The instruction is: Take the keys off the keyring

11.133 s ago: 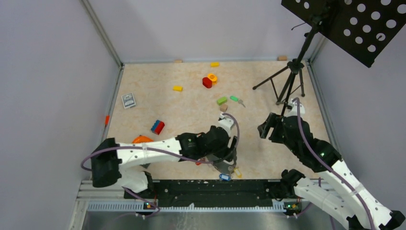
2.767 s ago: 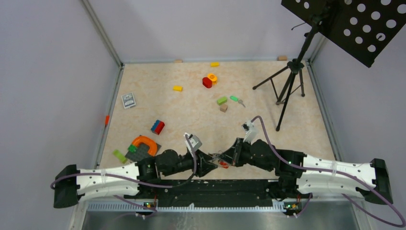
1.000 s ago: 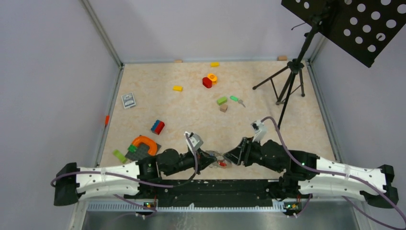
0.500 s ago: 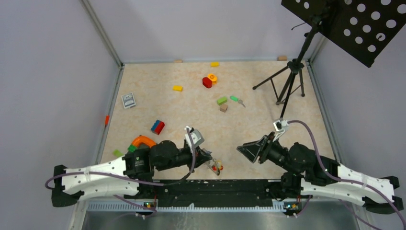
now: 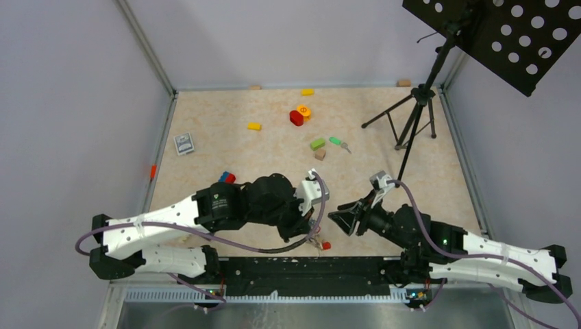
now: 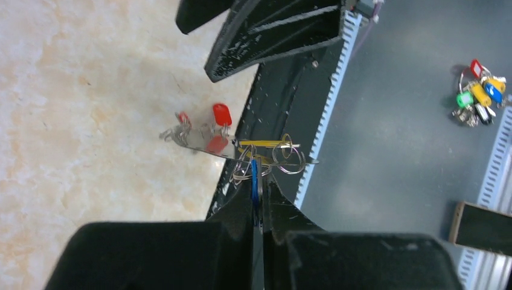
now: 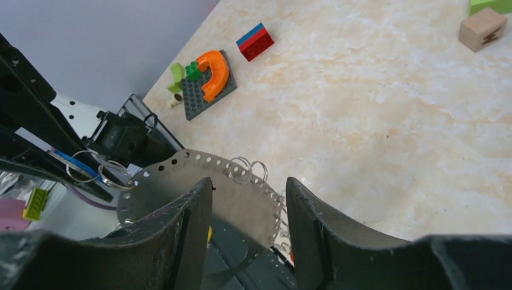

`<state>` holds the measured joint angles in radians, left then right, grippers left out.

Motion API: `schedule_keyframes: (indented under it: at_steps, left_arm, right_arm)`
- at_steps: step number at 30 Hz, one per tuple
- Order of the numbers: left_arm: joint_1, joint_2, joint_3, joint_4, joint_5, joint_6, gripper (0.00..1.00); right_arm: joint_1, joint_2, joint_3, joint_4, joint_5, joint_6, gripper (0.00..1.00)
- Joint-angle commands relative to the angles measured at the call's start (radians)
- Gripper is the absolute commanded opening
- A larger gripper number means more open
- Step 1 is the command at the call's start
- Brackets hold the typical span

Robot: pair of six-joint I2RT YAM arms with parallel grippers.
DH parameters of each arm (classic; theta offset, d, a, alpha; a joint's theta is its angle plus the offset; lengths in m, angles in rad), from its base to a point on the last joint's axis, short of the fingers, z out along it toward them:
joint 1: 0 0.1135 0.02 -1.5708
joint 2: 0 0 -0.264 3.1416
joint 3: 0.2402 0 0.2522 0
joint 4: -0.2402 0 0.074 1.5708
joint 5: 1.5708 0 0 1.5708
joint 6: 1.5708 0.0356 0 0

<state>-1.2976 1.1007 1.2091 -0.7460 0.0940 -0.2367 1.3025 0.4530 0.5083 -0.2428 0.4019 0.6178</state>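
Observation:
My left gripper [image 6: 261, 181] is shut on the blue head of a key [image 6: 255, 181], with wire rings bunched at its fingertips. The keyring [image 6: 205, 147] is a grey round perforated metal plate with small rings along its rim, seen edge-on here. A red key head [image 6: 221, 113] and a yellow tag [image 6: 259, 144] hang at it. In the right wrist view the keyring [image 7: 157, 181] lies just beyond my open right gripper [image 7: 249, 181], partly behind its fingers. From above, the left gripper [image 5: 314, 235] and right gripper [image 5: 340, 218] face each other near the table's front edge.
A black rail [image 5: 301, 267] runs along the near edge. An orange arch on a grey baseplate [image 7: 208, 75] and a red-blue brick [image 7: 255, 41] lie left. A green-headed key [image 5: 337, 142], blocks [image 5: 299, 115] and a tripod [image 5: 411, 116] stand farther back. Another key bunch [image 6: 480, 93] lies below the table.
My left arm has risen and swung right, carrying the keyring along the front edge. The right gripper, which had pulled away to the right, has come back toward the keyring, still open.

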Motion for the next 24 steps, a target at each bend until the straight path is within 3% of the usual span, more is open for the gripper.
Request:
schedule_keyframes:
  at_steps: [1,9,17,24]
  left_arm:
    - [0.001,0.011,0.089,-0.161,0.111,-0.006,0.0]
    - [0.001,0.067,0.169,-0.332,0.155,0.032,0.0]
    - [0.001,0.135,0.244,-0.444,0.151,0.12,0.0]
    - [0.001,0.176,0.312,-0.511,0.153,0.2,0.0]
  right_arm:
    - [0.009,-0.002,-0.054,0.153,-0.07,-0.085,0.47]
    - [0.009,-0.004,-0.188,0.417,-0.204,-0.184,0.47]
    - [0.008,-0.013,-0.223,0.515,-0.357,-0.252,0.46]
    - [0.008,-0.01,-0.268,0.617,-0.521,-0.317,0.39]
